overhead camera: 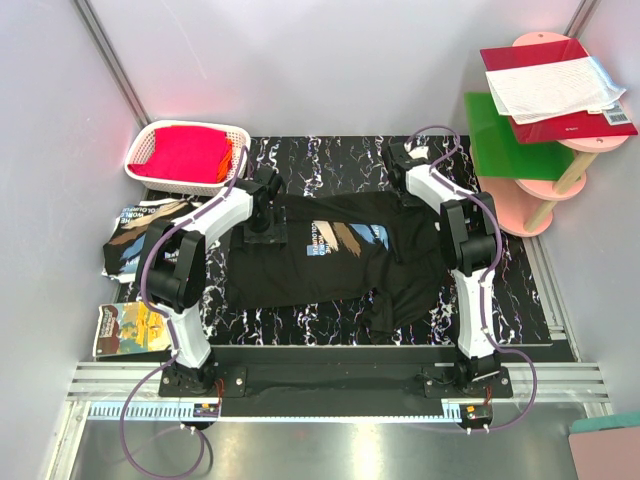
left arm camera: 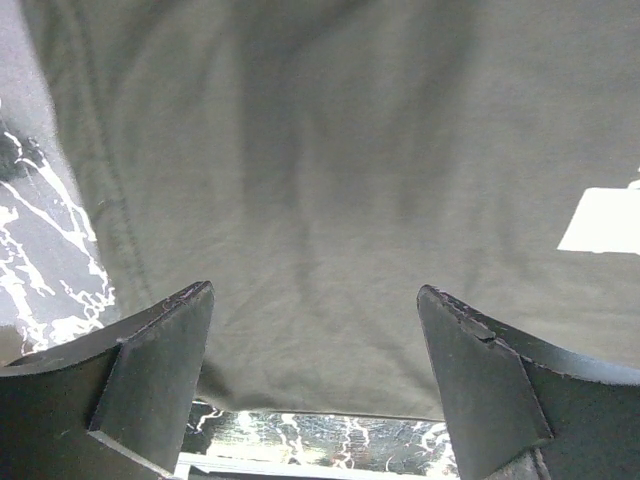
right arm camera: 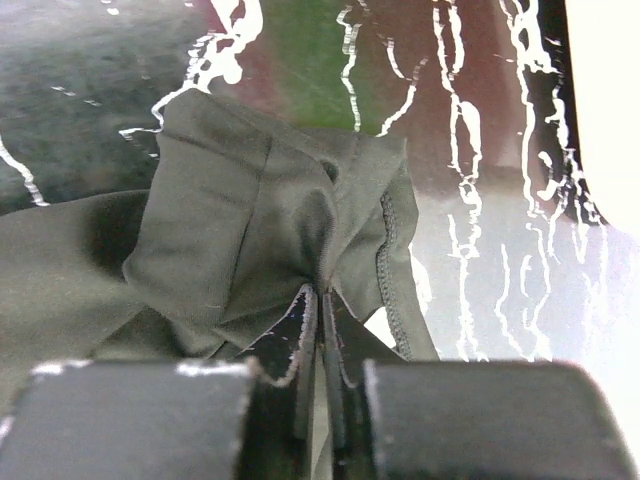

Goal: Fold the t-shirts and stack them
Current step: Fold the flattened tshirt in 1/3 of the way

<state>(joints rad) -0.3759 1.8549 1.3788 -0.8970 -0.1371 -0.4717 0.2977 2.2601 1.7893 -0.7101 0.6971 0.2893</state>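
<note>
Overhead view from behind the arms (overhead camera: 185, 270), both wrist views close down on the same black t-shirt (overhead camera: 300, 280).

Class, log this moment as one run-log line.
black t-shirt: spread on table | left end effector: open over it | right end effector: shut on its hem

The top view is bright and sharp. A pink glow sits on the wall (overhead camera: 190, 100) behind the basket (overhead camera: 186, 155). In the left wrist view the t-shirt (left arm camera: 330, 180) looks dim and grey. In the right wrist view the shiny table (right arm camera: 480, 230) throws white glare at the right edge. The close fingers (right arm camera: 282, 358) look blurry.
</note>
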